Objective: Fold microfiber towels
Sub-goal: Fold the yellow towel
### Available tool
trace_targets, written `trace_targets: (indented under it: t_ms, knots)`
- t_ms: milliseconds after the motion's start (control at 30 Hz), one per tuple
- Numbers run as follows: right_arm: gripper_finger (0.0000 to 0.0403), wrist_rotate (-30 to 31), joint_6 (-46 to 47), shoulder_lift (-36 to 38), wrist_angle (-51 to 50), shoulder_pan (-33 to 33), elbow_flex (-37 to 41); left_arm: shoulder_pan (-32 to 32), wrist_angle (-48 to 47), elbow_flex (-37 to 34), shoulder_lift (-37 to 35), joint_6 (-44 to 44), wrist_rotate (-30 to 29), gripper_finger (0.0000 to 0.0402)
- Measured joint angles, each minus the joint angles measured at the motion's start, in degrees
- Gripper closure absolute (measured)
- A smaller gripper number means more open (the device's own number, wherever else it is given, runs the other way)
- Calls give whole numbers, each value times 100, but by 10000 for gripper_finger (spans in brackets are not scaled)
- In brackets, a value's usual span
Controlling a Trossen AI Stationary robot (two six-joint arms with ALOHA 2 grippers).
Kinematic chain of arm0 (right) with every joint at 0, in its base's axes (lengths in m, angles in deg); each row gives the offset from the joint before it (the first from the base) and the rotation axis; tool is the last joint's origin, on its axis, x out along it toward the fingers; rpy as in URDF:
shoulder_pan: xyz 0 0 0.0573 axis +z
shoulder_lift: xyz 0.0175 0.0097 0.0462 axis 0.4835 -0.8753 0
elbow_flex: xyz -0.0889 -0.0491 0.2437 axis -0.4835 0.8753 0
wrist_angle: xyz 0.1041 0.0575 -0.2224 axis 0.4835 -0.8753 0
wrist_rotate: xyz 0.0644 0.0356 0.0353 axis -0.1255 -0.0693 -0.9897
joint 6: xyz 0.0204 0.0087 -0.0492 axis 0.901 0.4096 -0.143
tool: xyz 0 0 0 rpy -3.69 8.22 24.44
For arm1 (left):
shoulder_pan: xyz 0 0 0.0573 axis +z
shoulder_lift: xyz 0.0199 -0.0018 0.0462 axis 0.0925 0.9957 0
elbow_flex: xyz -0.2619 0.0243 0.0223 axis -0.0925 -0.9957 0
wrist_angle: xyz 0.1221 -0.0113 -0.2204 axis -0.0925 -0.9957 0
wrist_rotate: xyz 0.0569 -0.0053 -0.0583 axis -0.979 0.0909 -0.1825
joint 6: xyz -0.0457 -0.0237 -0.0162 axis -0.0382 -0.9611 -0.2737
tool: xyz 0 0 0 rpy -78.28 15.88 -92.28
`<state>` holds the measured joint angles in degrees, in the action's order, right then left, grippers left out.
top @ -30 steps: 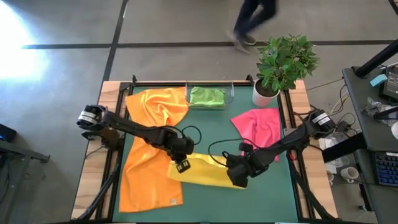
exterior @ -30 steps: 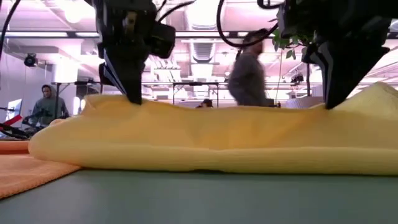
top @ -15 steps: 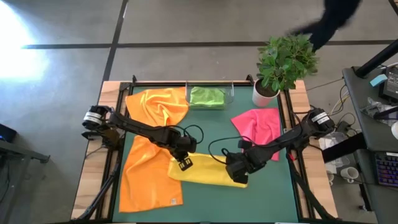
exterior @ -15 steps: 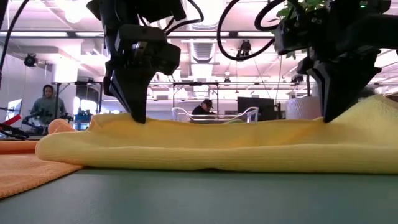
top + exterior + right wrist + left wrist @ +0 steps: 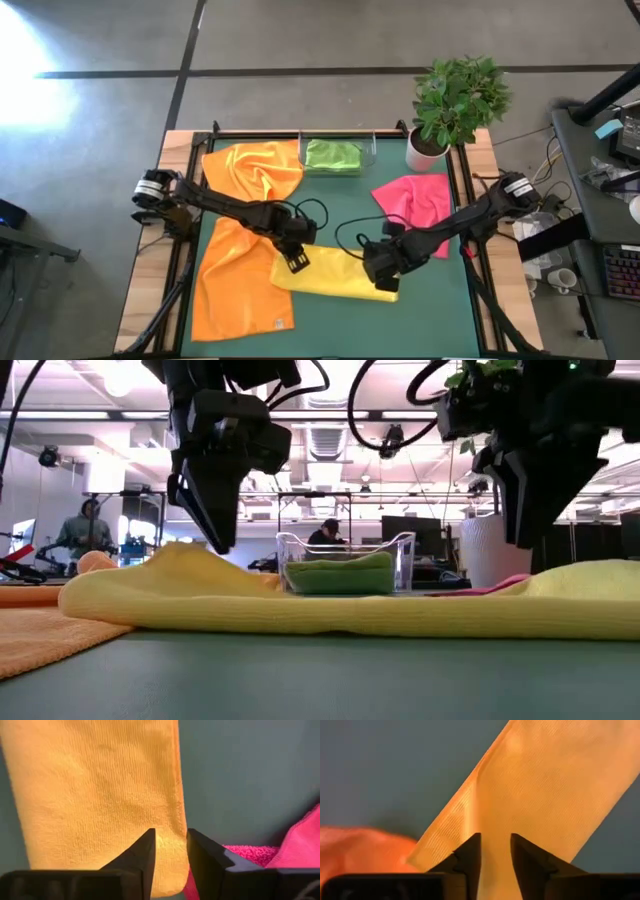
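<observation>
Folded towel (image 5: 335, 276) lies near tabletop (image 5: 440, 310) centre. Left gripper (image 5: 296, 262) above its left end, right gripper (image 5: 383, 279) above its right end. Two overlapping towels (image 5: 240, 230) to the left. Another towel (image 5: 418, 200) right-rear. Tray (image 5: 336, 156) at rear holds a towel (image 5: 333, 154); potted plant (image 5: 452, 105) to its right.

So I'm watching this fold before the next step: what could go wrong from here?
1. Both grippers, left and right, hang open just above the yellow towel; a sideways move could snag it and undo the fold.
2. The pink towel lies close to the yellow one's end by the right gripper, so it may get dragged along.
</observation>
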<state>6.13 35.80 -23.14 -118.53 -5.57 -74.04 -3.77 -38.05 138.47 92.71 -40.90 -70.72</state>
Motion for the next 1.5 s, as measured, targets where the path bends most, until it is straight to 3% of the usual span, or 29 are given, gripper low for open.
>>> trace_targets:
  t_ms: [267, 400, 567, 733, 867, 1100, 1500]
  knots:
    - [280, -30, -28, 806, -51, -68, 42, -9, -874, 504, -275, 47, 62, 282]
    - [288, -492, 69, 1153, 235, -137, 282, -320, -246, 442, -431, -108, 173, 282]
    - [312, -1034, 471, 1323, 1410, -165, 933, -727, 1039, 79, -254, -153, 117, 282]
    - [355, -1271, 937, 1188, 2114, -163, 1449, -863, 1352, -158, 87, -158, 97, 284]
    - [390, -1256, 1078, 1004, 2372, -163, 1696, -877, 1343, -239, 369, -128, 96, 314]
    - [394, -1216, 1069, 560, 2667, -163, 1832, -842, 1518, -237, 708, 47, -199, 395]
    - [394, -1319, 1449, -21, 3110, 4, 1818, -331, 1604, -215, 1047, 809, -568, 401]
